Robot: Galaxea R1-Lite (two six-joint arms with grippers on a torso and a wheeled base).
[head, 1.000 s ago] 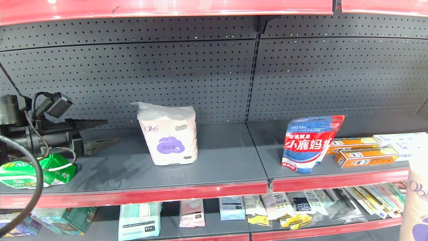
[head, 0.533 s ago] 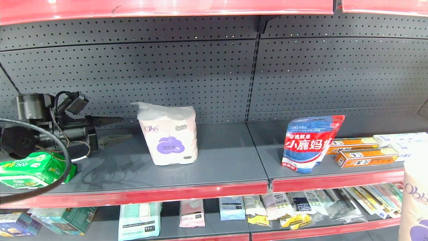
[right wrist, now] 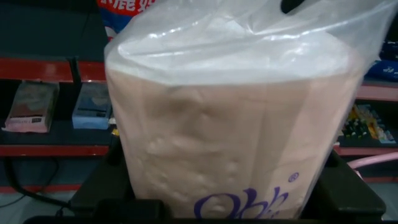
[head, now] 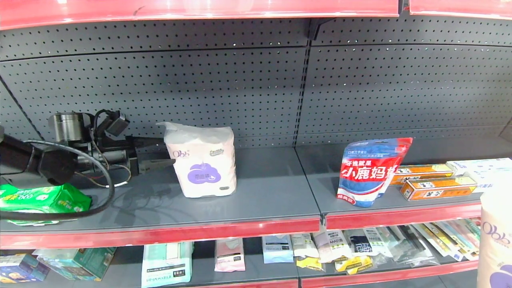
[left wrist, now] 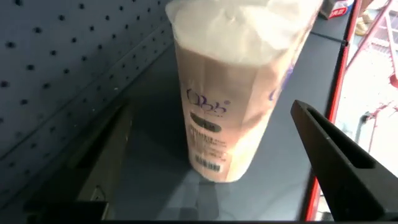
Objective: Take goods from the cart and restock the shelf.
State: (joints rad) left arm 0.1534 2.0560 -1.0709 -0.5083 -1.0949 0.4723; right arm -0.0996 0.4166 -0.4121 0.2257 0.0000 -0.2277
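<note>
Pink-and-white plastic-wrapped tissue pack stands upright mid-left on the grey shelf, your left gripper spread wide beside it, probably to straddle it, while your right gripper clamps a second matching pack at lower right, ready for shelving.

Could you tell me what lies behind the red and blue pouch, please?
An orange box runs out from behind the pouch to the right, its left end covered. A second orange box lies in front of it. Anything else directly behind the pouch is hidden.
</note>
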